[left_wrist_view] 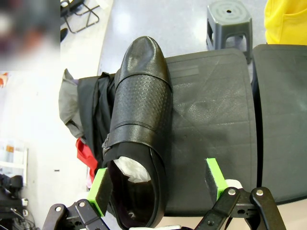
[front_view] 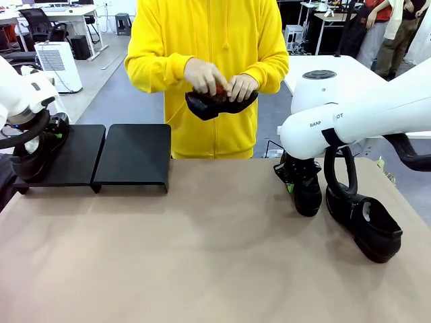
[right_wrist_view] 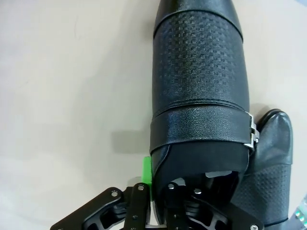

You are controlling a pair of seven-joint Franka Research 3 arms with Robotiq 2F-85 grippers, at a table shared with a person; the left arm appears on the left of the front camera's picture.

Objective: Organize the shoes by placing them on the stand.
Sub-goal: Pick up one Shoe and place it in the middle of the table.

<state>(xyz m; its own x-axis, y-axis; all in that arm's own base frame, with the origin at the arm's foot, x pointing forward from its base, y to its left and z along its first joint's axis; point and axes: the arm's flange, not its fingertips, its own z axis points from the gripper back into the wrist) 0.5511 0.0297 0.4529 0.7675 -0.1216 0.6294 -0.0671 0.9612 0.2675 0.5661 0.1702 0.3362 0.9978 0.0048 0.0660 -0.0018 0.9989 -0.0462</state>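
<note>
Left gripper (left_wrist_view: 158,184) wide open, gripping nothing, straddles the heel of 1 shoe (left_wrist_view: 141,110) on the stand (left_wrist_view: 211,120); right gripper (right_wrist_view: 158,179) clamped on another shoe (right_wrist_view: 199,86) on the table (right_wrist_view: 72,72)

Tan table (front_view: 202,256): black stand (front_view: 135,153) at 10 o'clock; two black shoes at 3 o'clock, inner shoe (front_view: 308,194) just beside outer shoe (front_view: 369,230).

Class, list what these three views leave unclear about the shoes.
Front view: the left arm hides most of the racked shoe.
Front view: hands cover the top of the person's shoe.
Right wrist view: the gripped shoe hides a little of the spare shoe; the bottom edge cuts it.
</note>
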